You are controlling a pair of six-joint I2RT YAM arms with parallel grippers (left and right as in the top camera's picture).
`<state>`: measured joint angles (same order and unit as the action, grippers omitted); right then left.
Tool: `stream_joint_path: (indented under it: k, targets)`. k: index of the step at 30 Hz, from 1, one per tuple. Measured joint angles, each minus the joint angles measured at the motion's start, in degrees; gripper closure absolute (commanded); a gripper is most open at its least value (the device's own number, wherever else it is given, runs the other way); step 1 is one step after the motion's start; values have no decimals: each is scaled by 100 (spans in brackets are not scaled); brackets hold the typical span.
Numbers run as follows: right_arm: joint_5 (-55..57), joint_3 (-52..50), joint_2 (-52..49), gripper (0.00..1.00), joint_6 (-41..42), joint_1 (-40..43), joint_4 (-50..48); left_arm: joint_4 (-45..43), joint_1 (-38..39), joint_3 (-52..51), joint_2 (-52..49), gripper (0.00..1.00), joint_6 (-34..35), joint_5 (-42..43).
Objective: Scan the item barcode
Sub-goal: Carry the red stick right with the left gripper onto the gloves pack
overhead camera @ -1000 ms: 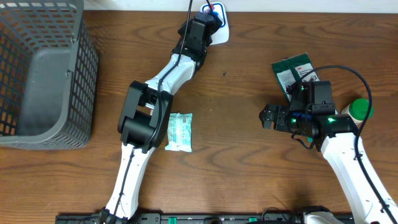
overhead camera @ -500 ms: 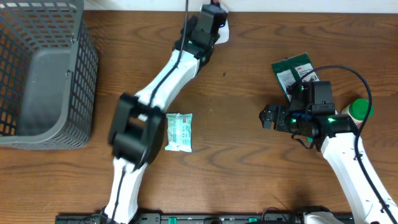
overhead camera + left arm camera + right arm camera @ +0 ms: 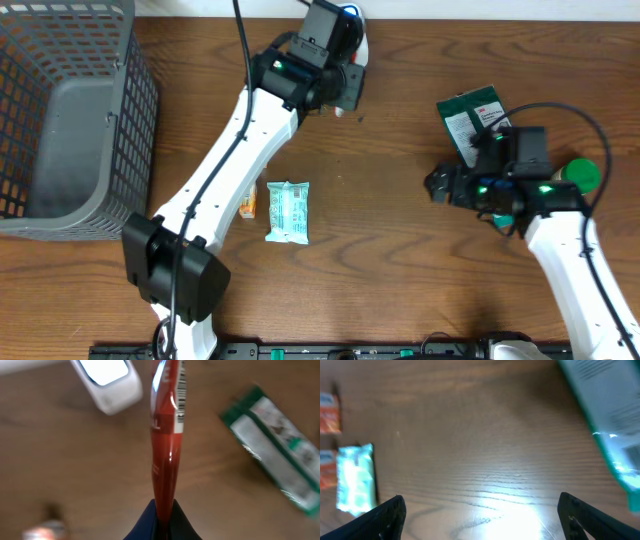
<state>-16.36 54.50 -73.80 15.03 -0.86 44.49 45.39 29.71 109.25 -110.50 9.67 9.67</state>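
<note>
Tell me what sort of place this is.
Probably a mock shop checkout on a wooden table: a white barcode scanner, a grey mesh basket, and packaged goods such as the red packet with a barcode and the pale green packet.

Glossy red packet (image 3: 165, 460); smooth wooden table (image 3: 75, 470)

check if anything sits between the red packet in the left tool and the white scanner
Nothing visible does. In the left wrist view the red packet, pinched in the left tool, sits beside the white scanner with only bare table between them; the green packet lies on its other side.
</note>
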Motion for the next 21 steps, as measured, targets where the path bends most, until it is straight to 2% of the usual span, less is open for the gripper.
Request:
stream_joint_path:
  k: [6,11,16,18,19,20,21]
  targets:
    - [-210,839,363,4,-20,1025,212,-986,415,-669,-149,93,1134,640]
    - [-470,920,501,3,37,1685,116,-2660,1082,-1067,-625,92,1910,800]
    - [-632,920,481,6,-111,1757,328,-4258,1738,-1141,-1456,92,2507,848]
    - [-667,918,481,6,-170,1757,369,-5180,1991,-1161,-1882,84,2723,848]
    - [-680,918,481,6,-190,1757,372,-5591,2085,-1169,-2057,73,2796,848]
    - [-688,918,481,6,-205,1757,369,-5939,2159,-1178,-2208,49,2852,848]
    - [-699,918,481,6,-212,1757,372,-6290,2238,-1187,-2367,35,2894,848]
